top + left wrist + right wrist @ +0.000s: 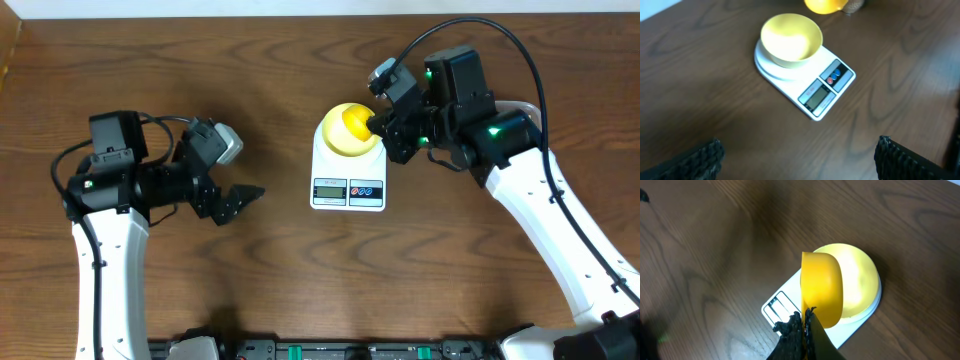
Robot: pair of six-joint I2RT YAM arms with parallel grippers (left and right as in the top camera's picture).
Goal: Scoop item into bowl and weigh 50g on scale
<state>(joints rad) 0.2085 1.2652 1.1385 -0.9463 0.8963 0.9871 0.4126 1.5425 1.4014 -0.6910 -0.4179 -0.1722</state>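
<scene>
The white scale (347, 190) stands mid-table with the pale yellow bowl (335, 142) on its platform. Seen from the left wrist, the bowl (791, 39) looks empty on the scale (827, 87). No item shows in the bowl. My right gripper (380, 127) is shut on a bright yellow scoop (356, 121) and holds its cup over the bowl. In the right wrist view the scoop (822, 287) stands on edge above the bowl (860, 282), and the gripper (806, 316) pinches its handle. My left gripper (243, 203) is wide open and holds nothing, left of the scale; its fingers (705, 157) frame bare wood.
The dark wood table (280, 290) surrounds the scale. The scale's display and red and blue buttons (832, 76) face the front edge. Black fixtures (330, 350) line the near edge.
</scene>
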